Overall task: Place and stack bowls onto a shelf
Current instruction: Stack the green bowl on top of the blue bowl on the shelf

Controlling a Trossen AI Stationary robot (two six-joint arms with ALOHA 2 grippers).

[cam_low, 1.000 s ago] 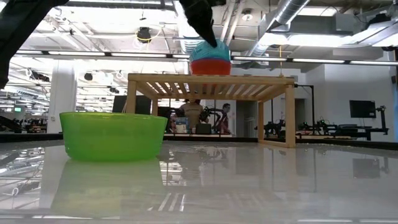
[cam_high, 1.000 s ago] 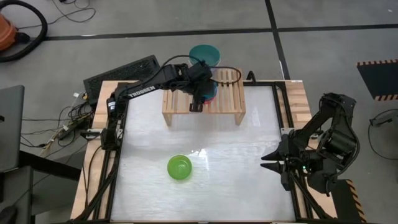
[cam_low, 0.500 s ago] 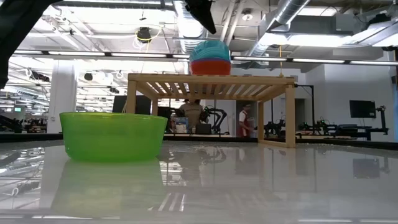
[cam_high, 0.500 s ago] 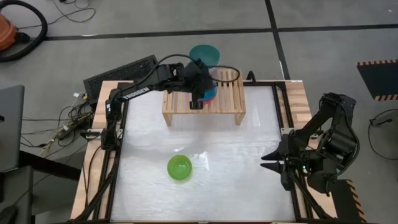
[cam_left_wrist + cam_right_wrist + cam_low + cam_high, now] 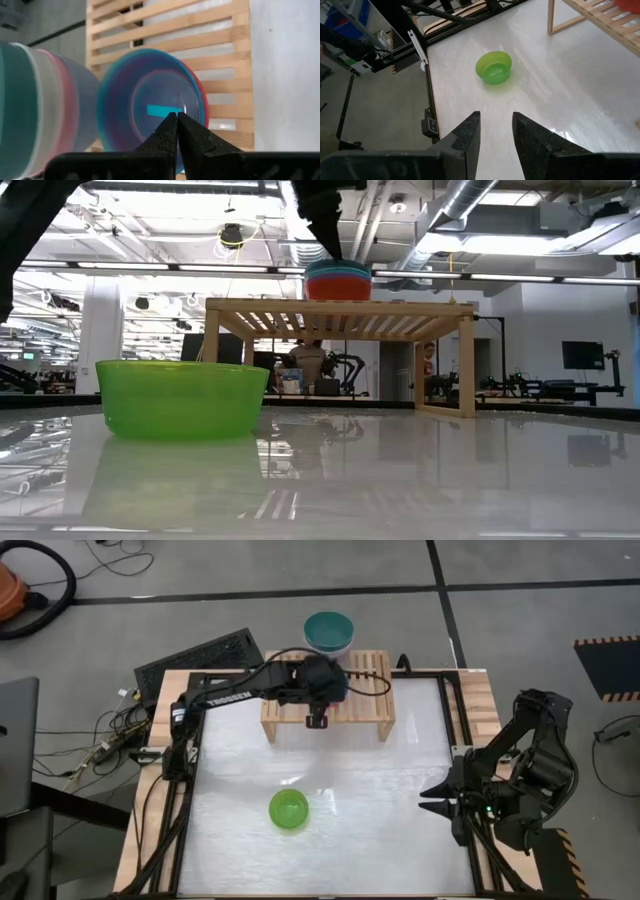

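A stack of small bowls (image 5: 338, 282), red at the bottom and cyan on top (image 5: 150, 107), stands on the light-wood shelf (image 5: 340, 307) at the table's far edge. Right behind it on the shelf is a taller stack of larger bowls, teal on top (image 5: 328, 630). A lime green bowl (image 5: 288, 810) sits alone on the table near the front. My left gripper (image 5: 330, 252) is shut and reaches down to the cyan bowl. My right gripper (image 5: 422, 802) hangs open at the table's right edge, holding nothing. My left gripper comes from above with its fingers pointing down, and the shut fingertips (image 5: 177, 120) are about at the height of the cyan bowl's rim, above its inside bottom. They do not press on it. The bowl lies level, nested in the stack on the shelf.
The white tabletop between the shelf and the green bowl (image 5: 493, 67) is open, as is the right half (image 5: 400, 770). The shelf's right part (image 5: 370, 690) carries no bowl. A black frame (image 5: 455, 740) borders the table. People (image 5: 310, 365) move in the room behind.
My left gripper has shut its fingers, shifted slightly toward the near edge and come down to the top bowl. The cyan bowl, which stood tipped up as a dome above the red one, now lies level and sunk into the stack.
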